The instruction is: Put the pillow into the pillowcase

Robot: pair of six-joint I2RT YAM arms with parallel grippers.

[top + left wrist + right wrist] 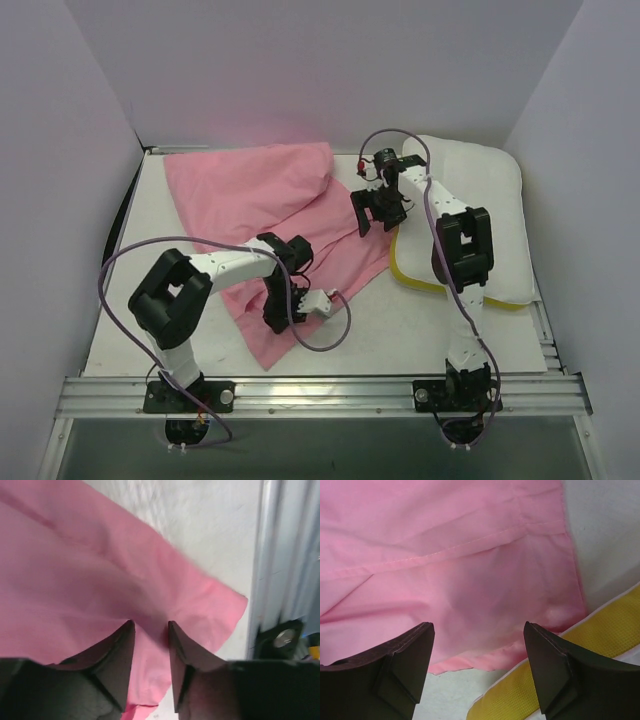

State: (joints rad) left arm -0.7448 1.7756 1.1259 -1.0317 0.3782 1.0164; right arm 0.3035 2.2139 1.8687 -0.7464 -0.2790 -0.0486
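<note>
The pink pillowcase [255,190] lies wrinkled from the back left to the table's middle, plain side up. The white pillow [470,180] lies at the right, its yellow trim [420,275] along its near left edge. My left gripper [280,312] is low over the pillowcase's near corner. In the left wrist view its jaws [151,624] stand narrowly open with pink cloth [75,570] between the tips. My right gripper [378,215] hovers over the pillowcase's right edge beside the pillow. It is wide open and empty [479,626], above the cloth's hem [470,555] and the yellow trim [600,630].
An aluminium rail [320,390] runs along the table's near edge and shows in the left wrist view [285,555]. White walls close in the left, back and right. Bare white tabletop [400,320] lies between the pillowcase's near corner and the pillow.
</note>
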